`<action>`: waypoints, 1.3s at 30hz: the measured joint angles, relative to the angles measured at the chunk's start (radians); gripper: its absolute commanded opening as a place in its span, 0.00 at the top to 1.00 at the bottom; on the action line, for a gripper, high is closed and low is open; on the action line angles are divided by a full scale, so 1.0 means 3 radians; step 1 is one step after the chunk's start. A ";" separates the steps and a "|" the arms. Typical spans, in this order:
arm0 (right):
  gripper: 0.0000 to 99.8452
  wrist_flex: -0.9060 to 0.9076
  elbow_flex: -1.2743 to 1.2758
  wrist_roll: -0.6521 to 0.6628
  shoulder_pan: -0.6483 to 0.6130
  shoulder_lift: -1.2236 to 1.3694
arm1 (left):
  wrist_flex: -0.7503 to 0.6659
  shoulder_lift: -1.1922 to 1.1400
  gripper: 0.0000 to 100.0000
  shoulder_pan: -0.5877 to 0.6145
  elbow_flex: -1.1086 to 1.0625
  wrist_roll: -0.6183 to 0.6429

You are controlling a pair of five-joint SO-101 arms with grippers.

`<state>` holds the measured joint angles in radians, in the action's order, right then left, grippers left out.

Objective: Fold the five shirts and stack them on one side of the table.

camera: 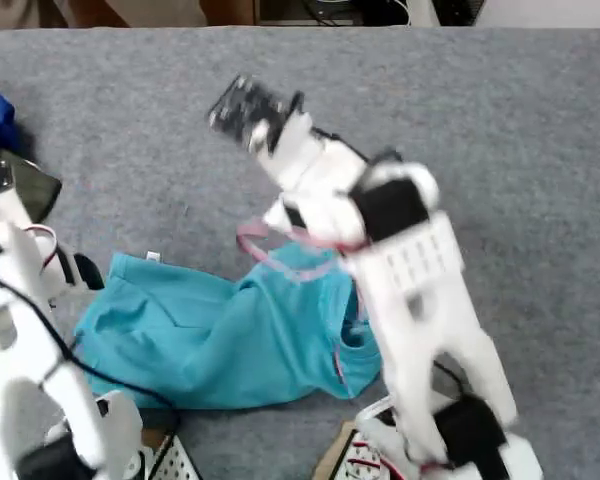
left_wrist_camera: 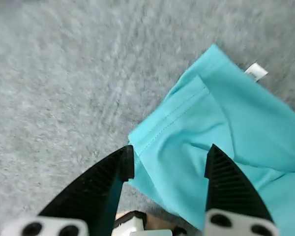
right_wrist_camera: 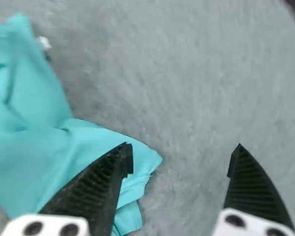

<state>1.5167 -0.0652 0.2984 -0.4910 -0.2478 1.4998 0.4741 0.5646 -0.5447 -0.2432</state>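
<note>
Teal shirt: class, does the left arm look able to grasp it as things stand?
Probably yes: the left gripper hangs open over an edge of the teal shirt, nothing between them.

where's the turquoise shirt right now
In the high view the turquoise shirt lies crumpled on the grey table, between the left arm and the right arm.

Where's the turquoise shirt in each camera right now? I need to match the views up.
High view: the turquoise shirt lies crumpled on the grey table, between the two arms.
Left wrist view: its stitched corner sits between the open left gripper's fingers.
Right wrist view: its edge reaches beneath one finger of the open right gripper.
Shared landmark: the shirt's small white label.
</note>
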 measured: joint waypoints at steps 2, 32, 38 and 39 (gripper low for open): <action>0.68 -0.0056 -0.0026 -0.0051 0.0123 0.0297 | 0.0051 -0.0256 0.76 -0.0041 0.0097 0.0010; 0.69 -0.0440 -0.0031 -0.0087 0.0394 0.2552 | 0.0159 -0.2036 0.79 -0.0762 0.0220 0.0010; 0.89 -0.0240 -0.0072 -0.0087 0.0394 0.2603 | 0.0368 -0.2087 0.83 -0.0762 0.0409 0.0010; 0.92 -0.0210 -0.0072 -0.0087 0.0394 0.2603 | 0.0399 -0.2087 0.83 -0.0762 0.0440 0.0010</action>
<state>1.4538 -0.0867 0.2723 -0.3728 0.5332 1.6195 -0.1519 0.3360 -0.4127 -0.2401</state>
